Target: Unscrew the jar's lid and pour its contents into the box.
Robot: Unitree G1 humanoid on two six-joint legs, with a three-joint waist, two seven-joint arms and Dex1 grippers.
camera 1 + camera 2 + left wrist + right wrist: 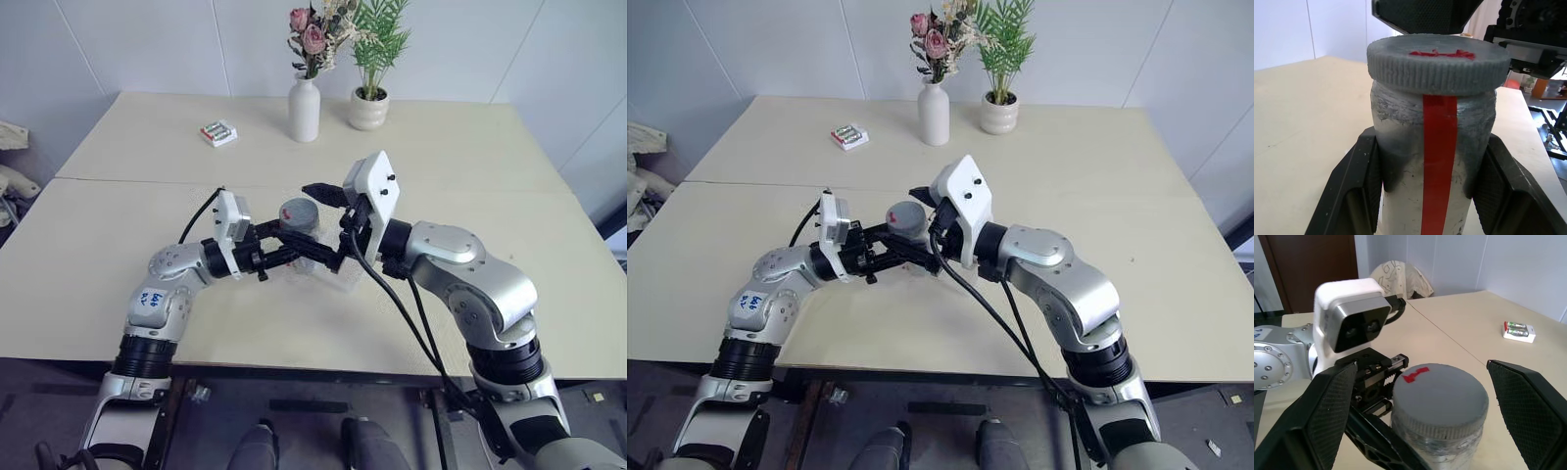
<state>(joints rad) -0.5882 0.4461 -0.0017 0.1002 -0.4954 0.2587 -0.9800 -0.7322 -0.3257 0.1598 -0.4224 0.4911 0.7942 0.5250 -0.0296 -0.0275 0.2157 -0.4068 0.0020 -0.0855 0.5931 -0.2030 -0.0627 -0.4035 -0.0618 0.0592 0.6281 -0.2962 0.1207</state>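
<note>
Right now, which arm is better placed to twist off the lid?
The right. Its gripper is open with a finger on either side of the lid, while the left gripper is shut on the jar, holding it upright.

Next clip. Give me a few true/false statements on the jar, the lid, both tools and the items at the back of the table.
1. The left tool is shut on the small clear-grey plastic jar with a red label. True.
2. The round grey lid with a red mark is off the jar. False: it sits on the jar.
3. The right tool is clamped on the lid. False: its fingers stand open on either side.
4. A white flower vase stands at the back of the table. True.
</note>
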